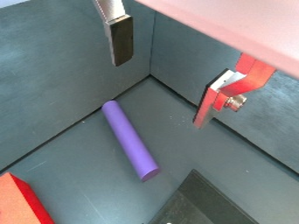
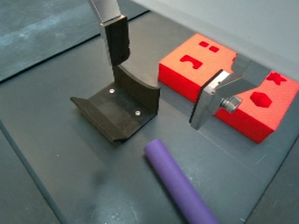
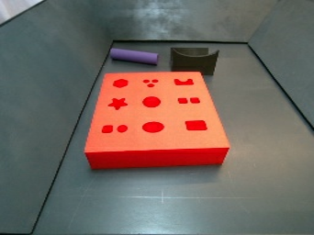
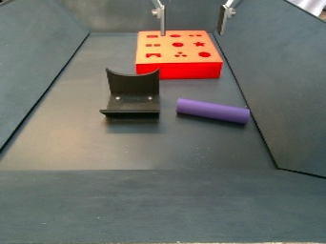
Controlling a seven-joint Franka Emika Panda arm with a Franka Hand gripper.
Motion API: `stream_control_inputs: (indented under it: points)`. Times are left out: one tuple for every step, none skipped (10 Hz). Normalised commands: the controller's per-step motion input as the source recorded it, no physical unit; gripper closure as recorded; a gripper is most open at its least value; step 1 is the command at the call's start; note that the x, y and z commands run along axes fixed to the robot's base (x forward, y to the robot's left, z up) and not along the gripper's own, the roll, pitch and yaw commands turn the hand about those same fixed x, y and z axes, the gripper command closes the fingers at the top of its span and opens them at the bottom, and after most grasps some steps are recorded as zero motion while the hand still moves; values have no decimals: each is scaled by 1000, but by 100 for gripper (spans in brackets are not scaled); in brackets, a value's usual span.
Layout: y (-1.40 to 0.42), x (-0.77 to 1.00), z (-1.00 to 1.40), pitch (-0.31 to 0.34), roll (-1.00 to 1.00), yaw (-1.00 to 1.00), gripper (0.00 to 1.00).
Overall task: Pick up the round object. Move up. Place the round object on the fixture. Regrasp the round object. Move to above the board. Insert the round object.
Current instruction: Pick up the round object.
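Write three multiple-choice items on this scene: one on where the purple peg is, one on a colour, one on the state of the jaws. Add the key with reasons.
1. Where is the purple peg?
A. Lying on the floor beside the fixture
B. Standing in a hole of the board
C. Held between the fingers

2. What colour is the board?
A. Blue
B. Red
C. Green

3. How does the gripper stand?
A. Shut on the peg
B. Shut on the fixture
C. Jaws open, nothing held

Key: 1 A, both side views show the peg flat on the floor next to the fixture. 2 B, the block with the shaped holes is bright red. 3 C, in both wrist views the fingers are wide apart above the floor with nothing between them.
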Motion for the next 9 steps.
stream_control_inputs:
  points:
    - [-291,0,-457,-39,39,714,0]
    - [-209,0,-520,-3,47,991,0]
    - [-177,-3,-549,0,63,1000,0]
    - [-143,0,-566,0,64,1000,0]
    - [-86,0,-743,4,53,1000,0]
    - [-240,0,-817,24,123,983,0]
    - [-529,-86,-640,0,124,709,0]
    - [-791,-269,-771,0,199,434,0]
    - [-740,-346,-800,0,206,437,0]
